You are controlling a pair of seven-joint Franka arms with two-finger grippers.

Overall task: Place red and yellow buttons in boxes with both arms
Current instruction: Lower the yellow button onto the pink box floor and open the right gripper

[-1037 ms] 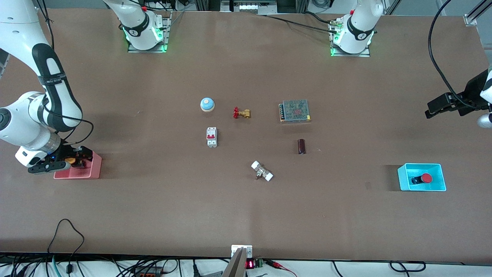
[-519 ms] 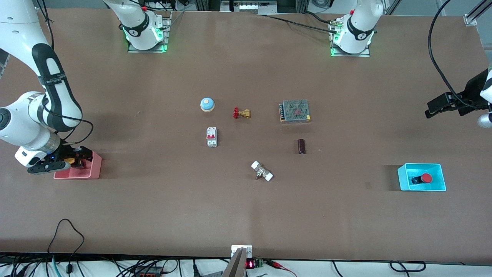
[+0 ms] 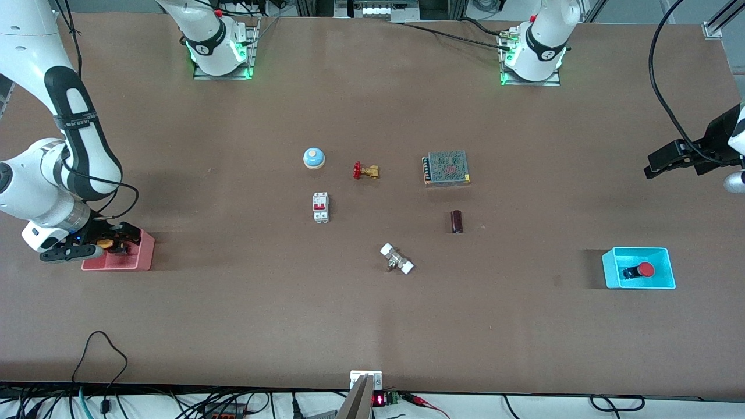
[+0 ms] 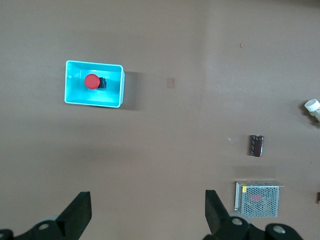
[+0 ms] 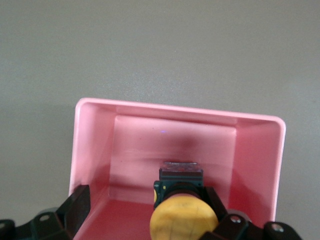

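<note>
Yellow button [image 5: 183,215]: sitting in pink box [image 3: 139,256], lower left of front frame, cap toward the wrist camera.
Right gripper [image 5: 145,212]: jaws spread, one finger touching the button.
Red button [image 3: 639,270]: lying sideways in cyan box [image 3: 611,273], lower right.
Left gripper [image 4: 145,220]: hanging spread above bare table [image 3: 372,326].

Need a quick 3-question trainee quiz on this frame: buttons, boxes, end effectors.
1. True or false: the red button lies inside the cyan box.
2. The right end effector is over which item? A) pink box B) circuit breaker C) blue-and-white bell
3. Fill in: the fingers of the left end effector stand ___ with nothing between them.

Key: 1 true; 2 A; 3 open.
</note>
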